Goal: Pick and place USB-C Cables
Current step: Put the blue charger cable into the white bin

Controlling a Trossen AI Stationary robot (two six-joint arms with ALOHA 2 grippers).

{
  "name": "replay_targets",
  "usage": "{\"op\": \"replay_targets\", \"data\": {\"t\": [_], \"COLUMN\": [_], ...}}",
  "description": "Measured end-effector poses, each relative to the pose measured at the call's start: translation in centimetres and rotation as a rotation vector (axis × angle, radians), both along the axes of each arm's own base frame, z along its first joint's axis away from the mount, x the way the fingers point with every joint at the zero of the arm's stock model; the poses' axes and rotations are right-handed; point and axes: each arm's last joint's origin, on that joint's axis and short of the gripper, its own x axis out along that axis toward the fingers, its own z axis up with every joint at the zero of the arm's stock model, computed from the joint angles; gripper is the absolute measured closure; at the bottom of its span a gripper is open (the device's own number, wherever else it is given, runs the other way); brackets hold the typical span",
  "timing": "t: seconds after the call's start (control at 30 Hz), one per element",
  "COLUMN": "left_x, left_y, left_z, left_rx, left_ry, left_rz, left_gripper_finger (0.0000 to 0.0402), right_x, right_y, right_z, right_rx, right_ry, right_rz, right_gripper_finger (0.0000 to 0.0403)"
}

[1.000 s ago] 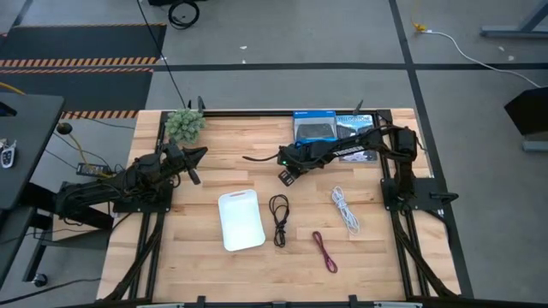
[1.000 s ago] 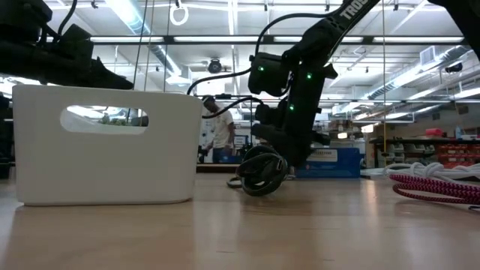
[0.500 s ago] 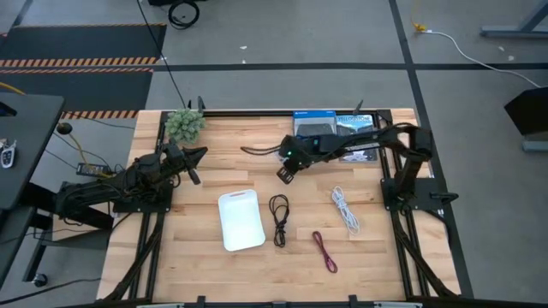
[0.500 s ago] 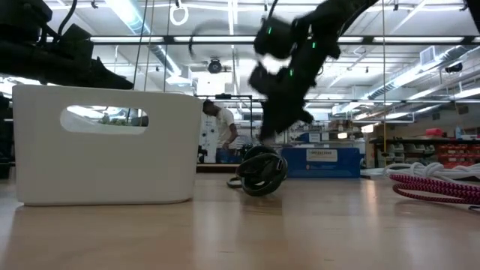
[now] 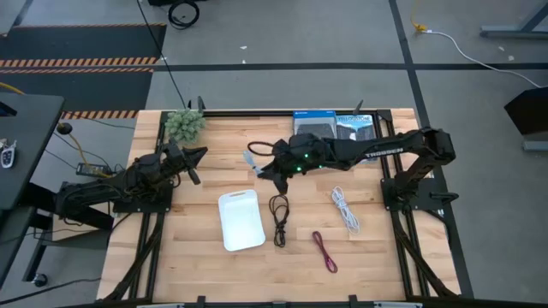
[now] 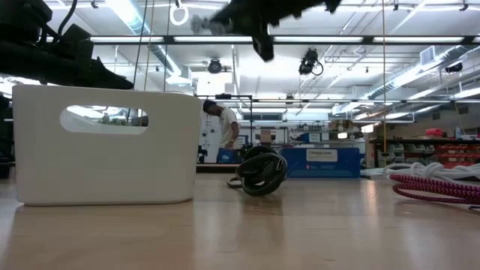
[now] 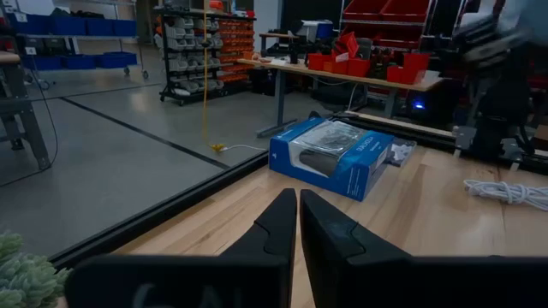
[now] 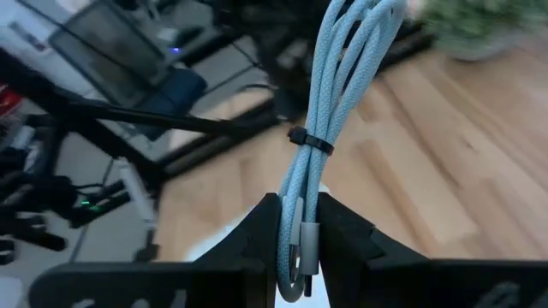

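My right gripper (image 5: 262, 166) hangs above the table's middle, beyond the white tray (image 5: 241, 219), shut on a pale blue bundled cable (image 8: 330, 94) tied with a black band. In the low view the right arm (image 6: 259, 15) is a blur at the top. On the table lie a black cable (image 5: 278, 218) (image 6: 261, 171), a white cable (image 5: 345, 208) and a dark red cable (image 5: 324, 251) (image 6: 439, 189). My left gripper (image 5: 197, 162) (image 7: 297, 202) waits shut at the table's left, touching nothing. My right gripper pinches the pale blue cable bundle by one looped end (image 8: 295, 244) between its two fingers (image 8: 261, 231). The fingers lie along the bundle, which runs forward past the fingertips. It is lifted clear of the table; its free end (image 5: 251, 158) shows pale beside the gripper in the high view.
Blue retail boxes (image 5: 334, 128) (image 7: 338, 154) lie at the far edge, with a small green plant (image 5: 184, 124) at the far left corner. The tray's wall (image 6: 105, 146) fills the low view's left. A person (image 6: 225, 131) stands in the room behind.
My right arm has swung from near the blue boxes toward the table's left and has risen, going from just above the black cable to the top of the low view. The cables on the table and the tray have stayed put.
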Motion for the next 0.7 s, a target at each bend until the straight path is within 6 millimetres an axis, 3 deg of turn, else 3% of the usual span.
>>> {"op": "replay_targets", "data": {"t": [0.2,0.3,0.47,0.7], "left_x": [0.0,0.0,0.1,0.1], "left_y": [0.0,0.0,0.0,0.0], "left_z": [0.0,0.0,-0.2,-0.2], "left_rx": [-0.001,0.000,-0.006,-0.006], "left_ry": [0.004,0.000,0.023,0.024], "left_rz": [0.000,0.000,-0.005,-0.009], "left_gripper_finger": [0.0377,0.0377,0.0377,0.0377], "right_x": [1.7,2.7,5.6,9.0], "right_y": [2.7,3.3,4.0,5.8], "right_z": [4.7,6.0,5.3,1.9], "right_rx": [-0.142,-0.206,-0.248,-0.316], "right_ry": [-0.083,-0.076,-0.026,0.057], "right_rz": [0.045,0.074,0.168,0.294], "right_gripper_finger": [0.0335,0.0335,0.0335,0.0335]}}
